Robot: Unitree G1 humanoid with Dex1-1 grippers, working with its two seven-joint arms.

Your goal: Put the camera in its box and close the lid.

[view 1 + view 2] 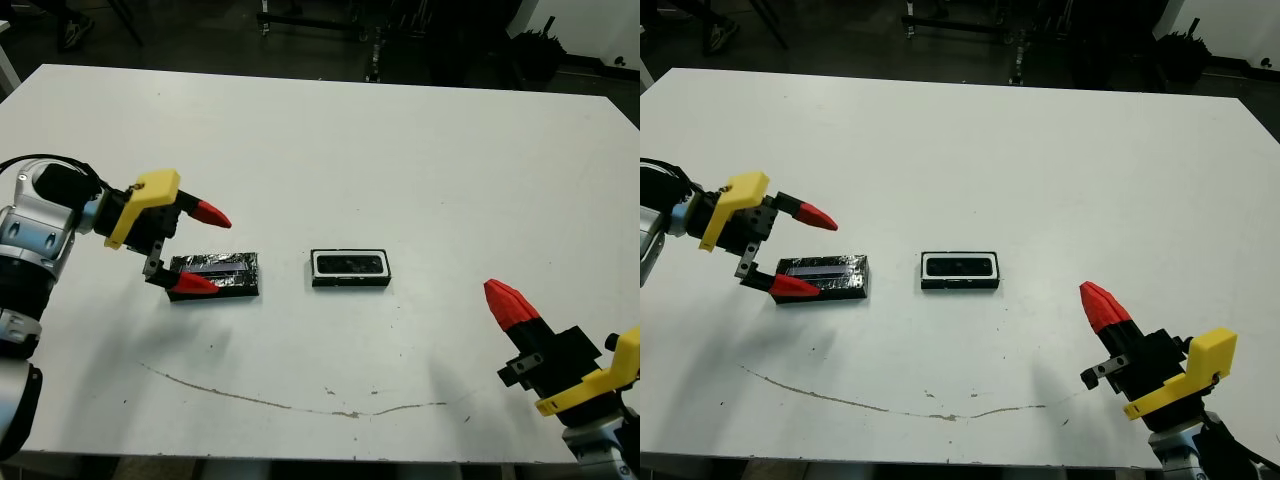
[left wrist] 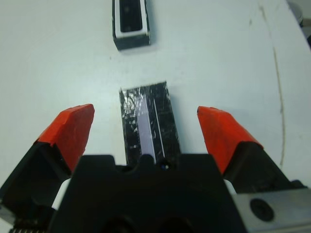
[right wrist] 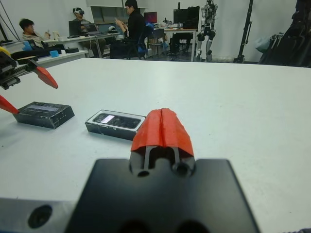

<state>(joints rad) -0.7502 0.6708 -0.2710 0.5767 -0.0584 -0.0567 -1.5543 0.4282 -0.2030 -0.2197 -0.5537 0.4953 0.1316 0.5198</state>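
At the near edge of the white desk, my right end effector hovers low with its two red tips pressed together, holding nothing, well apart from everything else. A thin wavy dark line runs across the desk in front of me. Farther in, at the centre, sits the box, a shallow black tray with a white lining, and the camera lies flat inside it as a dark bar. To the box's left, near but not touching, the lid rests flat on the desk, its crinkly top catching the light. My left end effector is spread wide over the lid's left end, one red tip low at the lid's near edge and the other raised beyond its far edge; the lid is not gripped. Beyond the desk, seated people work at tables.
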